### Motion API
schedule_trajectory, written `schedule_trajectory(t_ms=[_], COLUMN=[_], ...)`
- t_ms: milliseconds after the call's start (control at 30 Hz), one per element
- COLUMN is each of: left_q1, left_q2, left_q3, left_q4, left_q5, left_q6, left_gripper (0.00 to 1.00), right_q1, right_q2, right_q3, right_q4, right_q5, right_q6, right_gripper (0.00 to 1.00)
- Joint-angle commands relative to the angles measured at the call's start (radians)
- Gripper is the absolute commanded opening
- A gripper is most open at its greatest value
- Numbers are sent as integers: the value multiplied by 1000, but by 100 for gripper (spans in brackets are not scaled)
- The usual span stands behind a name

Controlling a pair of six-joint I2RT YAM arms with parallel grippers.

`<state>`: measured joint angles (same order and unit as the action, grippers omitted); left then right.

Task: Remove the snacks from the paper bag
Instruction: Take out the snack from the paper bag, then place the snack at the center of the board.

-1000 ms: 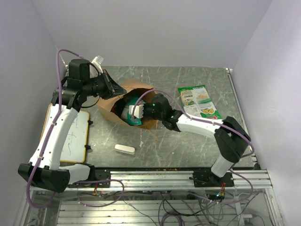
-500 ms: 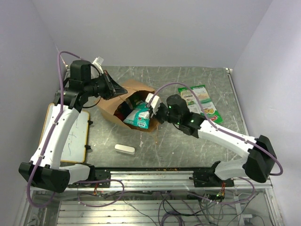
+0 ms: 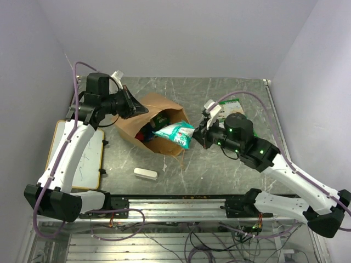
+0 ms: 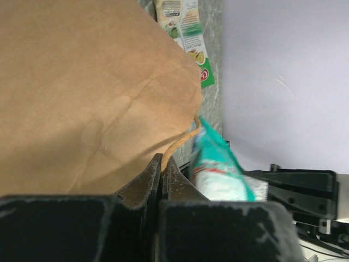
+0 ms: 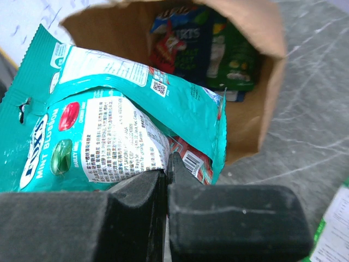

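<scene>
The brown paper bag (image 3: 156, 112) lies on its side on the grey table, mouth toward the front right. My left gripper (image 3: 138, 109) is shut on the bag's thin paper handle, seen close in the left wrist view (image 4: 162, 159). My right gripper (image 3: 199, 134) is shut on a teal-and-white snack packet (image 3: 176, 133), held just outside the bag's mouth; it shows in the right wrist view (image 5: 109, 131), pinched at the jaws (image 5: 167, 170). More snacks (image 5: 202, 46) remain inside the bag (image 5: 262, 82). A green-and-white packet (image 3: 229, 105) lies behind the right arm.
A small white oblong block (image 3: 145, 173) lies near the front edge. A white board with a wooden frame (image 3: 90, 159) sits at the left under the left arm. The metal rail (image 3: 181, 205) runs along the near edge. Walls close the back and sides.
My right gripper has pulled the teal packet out of the bag's mouth, moving right and toward the front. The left gripper keeps its hold on the bag handle.
</scene>
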<state>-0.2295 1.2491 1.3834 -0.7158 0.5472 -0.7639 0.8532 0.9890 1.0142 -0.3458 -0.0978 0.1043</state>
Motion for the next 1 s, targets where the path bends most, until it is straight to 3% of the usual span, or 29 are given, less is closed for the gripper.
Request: schedule_trajectory(t_ms=[0, 133, 367, 600, 800, 967], left_q1=[8, 7, 7, 7, 7, 6], left_q2=[-35, -74, -96, -68, -82, -94], left_q3=[4, -19, -81, -28, -28, -45], left_q4=[-83, -95, -57, -60, -9, 5], left_q5=[-56, -107, -110, -76, -39, -13], left_q6=[30, 15, -24, 36, 55, 60], left_gripper=[7, 7, 7, 7, 7, 7], right_q1=[2, 2, -63, -413, -557, -608], right_q2=[-45, -76, 5, 201, 376, 377], right_q3=[64, 97, 110, 141, 118, 17], right_q4=[-42, -112, -79, -90, -80, 18], right_q5=[204, 539, 854, 724, 752, 573], right_q6=[53, 141, 41, 42, -44, -181], right_gripper=[0, 0, 0, 0, 0, 0])
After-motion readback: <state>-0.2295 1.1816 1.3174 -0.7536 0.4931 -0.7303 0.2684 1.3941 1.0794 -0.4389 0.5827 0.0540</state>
